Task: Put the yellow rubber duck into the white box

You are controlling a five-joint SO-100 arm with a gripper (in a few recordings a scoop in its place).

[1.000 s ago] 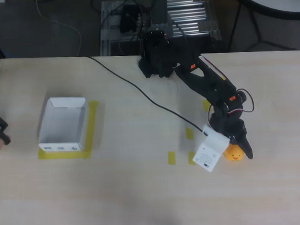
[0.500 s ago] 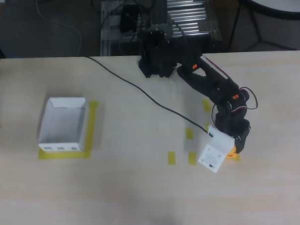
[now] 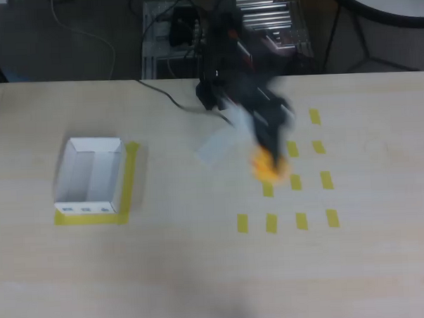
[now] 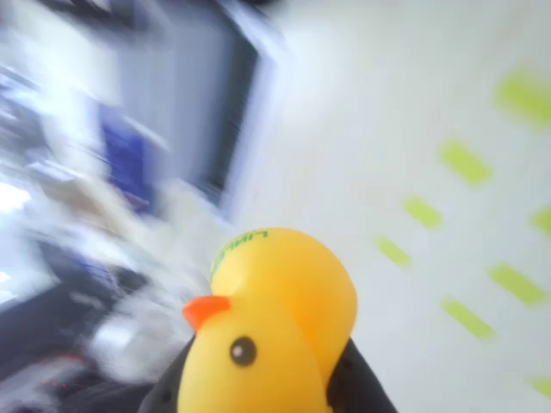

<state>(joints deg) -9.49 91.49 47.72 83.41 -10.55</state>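
Claw [image 4: 258, 387] clamps yellow rubber duck [image 4: 267, 335], lifted above table [image 3: 203, 272].

place: lab/workshop | cues: taped marks [image 3: 271, 223] on table [image 3: 203, 272]; metal rack [image 3: 262, 23]; loose cables [image 3: 87, 31]

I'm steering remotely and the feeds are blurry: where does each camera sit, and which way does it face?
Overhead view: fixed above the table, looking straight down on the white box, yellow tape marks and the motion-blurred black arm carrying the yellow rubber duck.
Wrist view: rides on the gripper, looking along it across the table toward blurred background clutter; the duck sits close up between the dark fingers.
Shared: the duck, the tabletop, the tape marks.
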